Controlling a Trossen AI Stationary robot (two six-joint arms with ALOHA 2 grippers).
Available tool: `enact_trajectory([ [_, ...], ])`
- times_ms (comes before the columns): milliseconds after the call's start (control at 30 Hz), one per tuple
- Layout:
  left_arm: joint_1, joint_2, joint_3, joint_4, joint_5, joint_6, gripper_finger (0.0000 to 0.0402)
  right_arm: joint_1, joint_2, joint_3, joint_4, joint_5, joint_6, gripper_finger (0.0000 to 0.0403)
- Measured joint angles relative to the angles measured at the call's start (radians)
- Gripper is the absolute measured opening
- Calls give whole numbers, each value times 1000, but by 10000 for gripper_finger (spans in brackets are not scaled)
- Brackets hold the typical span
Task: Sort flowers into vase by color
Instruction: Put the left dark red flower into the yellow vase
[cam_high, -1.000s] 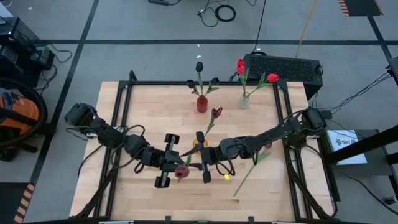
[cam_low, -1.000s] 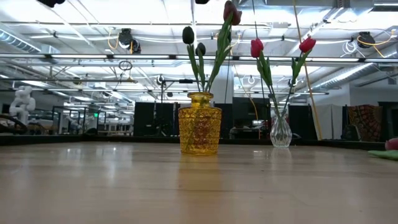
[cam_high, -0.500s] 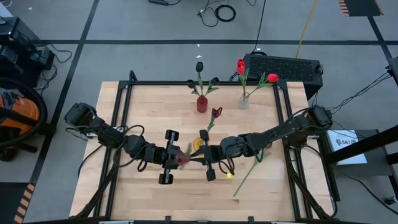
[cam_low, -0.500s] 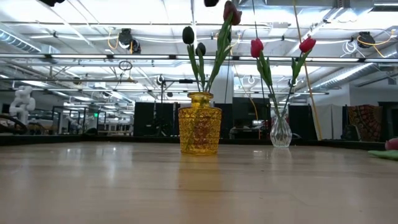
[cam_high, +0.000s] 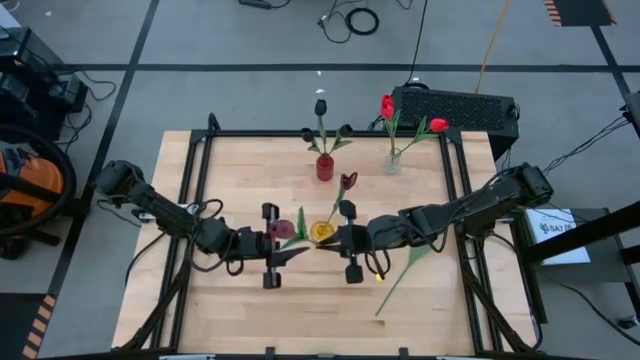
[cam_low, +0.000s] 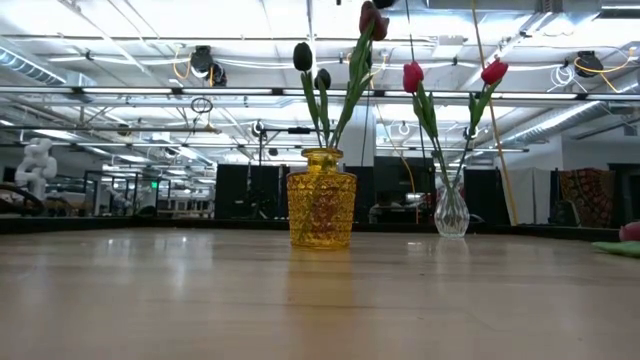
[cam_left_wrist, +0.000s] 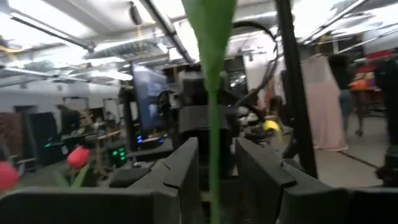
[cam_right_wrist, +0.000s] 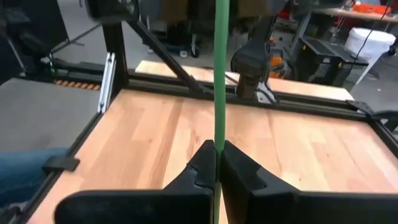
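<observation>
Handover over mid-table: right gripper (cam_right_wrist: 216, 163) jaws clamped on tulip stem (cam_right_wrist: 220, 81), left gripper (cam_left_wrist: 214, 180) jaws parted beside it, releasing for vase placement.

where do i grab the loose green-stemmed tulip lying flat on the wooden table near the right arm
I'd take the loose tulip by the bare lower half of its stem, coming straight down with jaws across it. It lies flat and slanted on the table, and its upper end runs beside the right arm.
</observation>
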Motion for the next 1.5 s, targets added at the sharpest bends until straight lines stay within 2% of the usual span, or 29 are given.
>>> enact_trajectory([
  [200, -11, 0, 0, -41, -112, -33, 113, -9, 0, 0, -38, 0, 55, 3],
  [333, -2, 1, 0, -72, -122, -70, 113, -19, 0, 0, -58, 4, 83, 2],
  [600, 2, 0, 0, -120, -122, -84, 113, -26, 0, 0, -112, 1, 97, 2],
  [867, 18, 0, 0, -157, -107, -181, 113, -26, 0, 0, -127, -1, 108, 3],
  [1033, 17, 0, 12, -181, -100, -183, 113, -26, 0, 0, -155, -2, 108, 6],
  [1167, 18, 0, 28, -179, -56, -184, 113, -26, 0, 0, -157, -4, 107, 7],
  [1500, 26, 0, 31, -180, -66, -184, 113, -26, 0, 0, -157, -4, 105, 8],
])
